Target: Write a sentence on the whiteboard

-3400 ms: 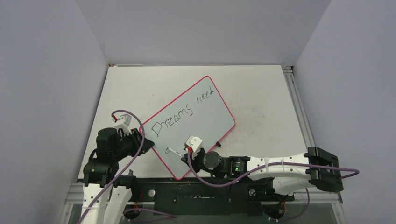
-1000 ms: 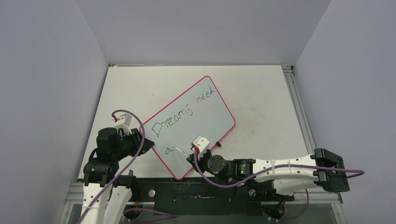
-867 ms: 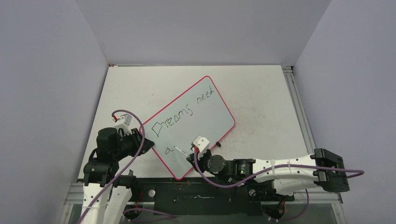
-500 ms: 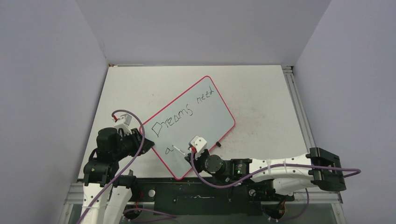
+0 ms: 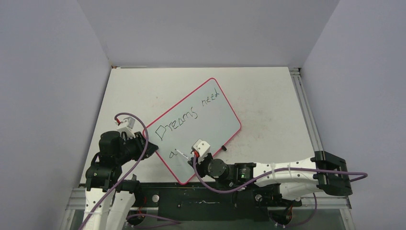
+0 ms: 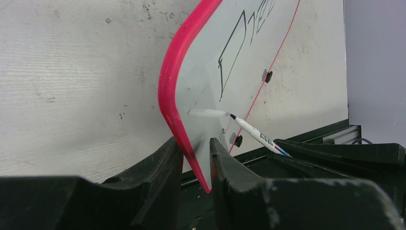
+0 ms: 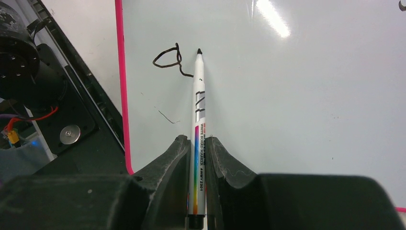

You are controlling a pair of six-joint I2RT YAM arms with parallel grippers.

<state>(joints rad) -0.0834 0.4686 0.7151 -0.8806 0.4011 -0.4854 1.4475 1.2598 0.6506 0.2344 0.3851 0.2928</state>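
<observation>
1. A whiteboard [image 5: 215, 127] with a pink-red rim lies slantwise on a scuffed white table [image 5: 268, 96], between grey walls [image 5: 48, 72].
2. The sentence [image 5: 179, 122] on it reads "Dreams need" in thin black handwriting and climbs toward the far corner. Below it, near the board's near edge, stands a lone looped letter [image 7: 167, 57].
3. The left end effector [image 6: 196, 148] is clamped on the board's rim at its near left corner, one finger on each side of the edge.
4. The right end effector [image 7: 197, 141] is closed tight on a white marker [image 7: 199, 120]. The marker points away from the wrist, its black tip just beside the looped letter. Whether the tip touches the board cannot be told.
5. The right arm reaches across the front of the table and covers part of the board's near right edge.
6. A small black foot [image 6: 268, 76] shows at the board's near right edge.
7. A purple cable [image 5: 140, 158] loops over the left arm.
</observation>
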